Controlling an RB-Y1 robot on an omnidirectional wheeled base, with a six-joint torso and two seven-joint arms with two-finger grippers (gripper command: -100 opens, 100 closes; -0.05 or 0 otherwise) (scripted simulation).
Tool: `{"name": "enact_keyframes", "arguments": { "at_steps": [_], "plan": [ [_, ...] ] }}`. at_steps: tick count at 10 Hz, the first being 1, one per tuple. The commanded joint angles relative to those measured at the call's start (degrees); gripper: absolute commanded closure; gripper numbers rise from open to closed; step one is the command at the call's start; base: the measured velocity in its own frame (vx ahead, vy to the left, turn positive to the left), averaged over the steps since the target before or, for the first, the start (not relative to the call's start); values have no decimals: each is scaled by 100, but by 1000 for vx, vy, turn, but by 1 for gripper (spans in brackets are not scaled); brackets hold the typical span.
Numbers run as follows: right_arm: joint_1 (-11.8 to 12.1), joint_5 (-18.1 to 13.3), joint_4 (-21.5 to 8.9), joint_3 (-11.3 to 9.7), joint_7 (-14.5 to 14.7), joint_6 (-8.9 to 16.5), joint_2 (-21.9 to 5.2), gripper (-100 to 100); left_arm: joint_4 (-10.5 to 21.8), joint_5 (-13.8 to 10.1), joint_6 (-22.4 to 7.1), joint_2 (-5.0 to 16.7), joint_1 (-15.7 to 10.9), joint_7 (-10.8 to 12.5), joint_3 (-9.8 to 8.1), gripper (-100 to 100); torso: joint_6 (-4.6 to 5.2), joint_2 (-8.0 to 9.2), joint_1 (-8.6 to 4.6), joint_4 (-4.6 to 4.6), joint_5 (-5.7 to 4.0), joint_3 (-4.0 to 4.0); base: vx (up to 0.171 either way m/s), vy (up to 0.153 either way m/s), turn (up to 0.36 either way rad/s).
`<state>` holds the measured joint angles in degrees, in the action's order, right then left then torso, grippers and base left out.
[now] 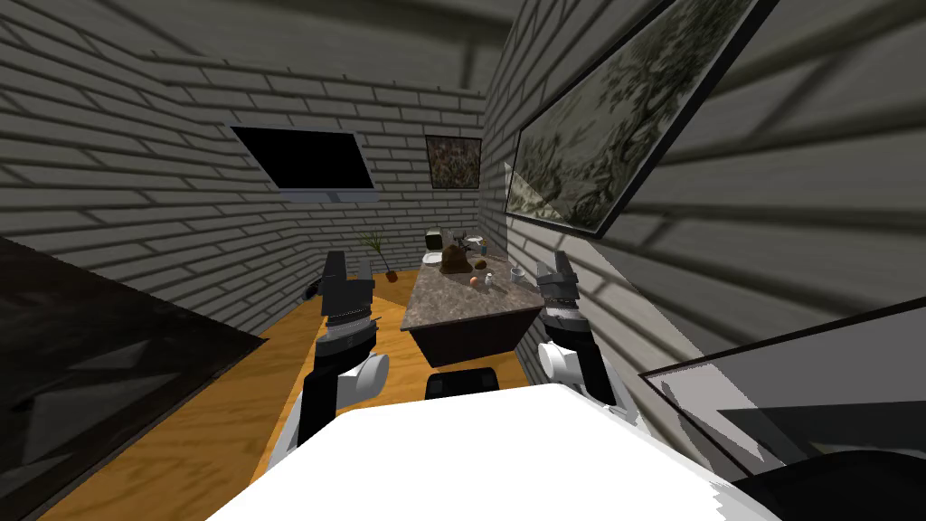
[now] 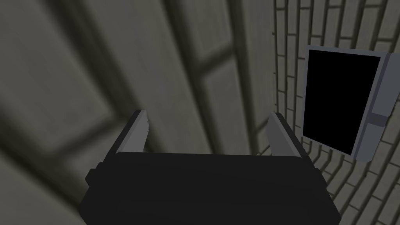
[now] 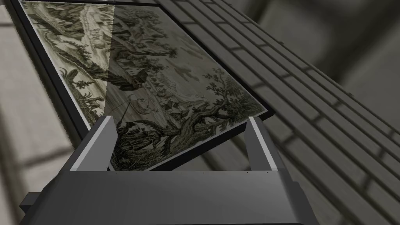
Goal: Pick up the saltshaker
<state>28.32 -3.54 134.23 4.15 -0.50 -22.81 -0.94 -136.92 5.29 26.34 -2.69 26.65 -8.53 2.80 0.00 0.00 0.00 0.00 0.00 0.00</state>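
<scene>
We're hanging back from the desk (image 1: 452, 307) here, both arms up in front of us. The left gripper (image 1: 335, 262) is sitting left of centre in the head view, its fingers (image 2: 134, 131) spread wide with nothing between them. The right gripper (image 1: 553, 267) is sitting right of centre, its fingers (image 3: 99, 142) likewise apart and empty.

Further up the frame, the marbled desk is running away from us between the two arms. We're taking the saltshaker (image 1: 489, 283) to be the small white thing near the desk's middle, just right of an orange ball (image 1: 475, 281), with a pale cup (image 1: 517, 274) further right and a brown heap (image 1: 455, 260) behind. It's looking upright, though it's too tiny to swear to.

It's lying ahead of both grippers and well apart from them, closer to the right one, so we're guessing that arm is getting the reach once we're rolling in closer.
</scene>
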Motion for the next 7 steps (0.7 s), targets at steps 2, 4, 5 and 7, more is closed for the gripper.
{"name": "enact_keyframes", "arguments": {
  "at_steps": [2,4,5,7],
  "plan": [
    [-75,57,-161,-38,32,-63,-318,-100,0,0,0,0,-1,0,0,0,-1,26,4,5,1,14,-125,10,53],
    [-137,101,-351,-81,60,-121,-619,-100,1,0,0,0,-2,0,0,0,0,61,-5,14,-1,35,-185,-11,77],
    [-169,123,-474,-107,74,-155,-796,-100,1,0,-1,0,-2,0,0,0,0,74,-5,16,-1,42,-201,3,96],
    [-229,162,-774,-167,101,-227,-1164,-100,1,0,-1,0,-2,0,1,0,-1,76,4,17,0,44,-189,20,120]
  ]
}}
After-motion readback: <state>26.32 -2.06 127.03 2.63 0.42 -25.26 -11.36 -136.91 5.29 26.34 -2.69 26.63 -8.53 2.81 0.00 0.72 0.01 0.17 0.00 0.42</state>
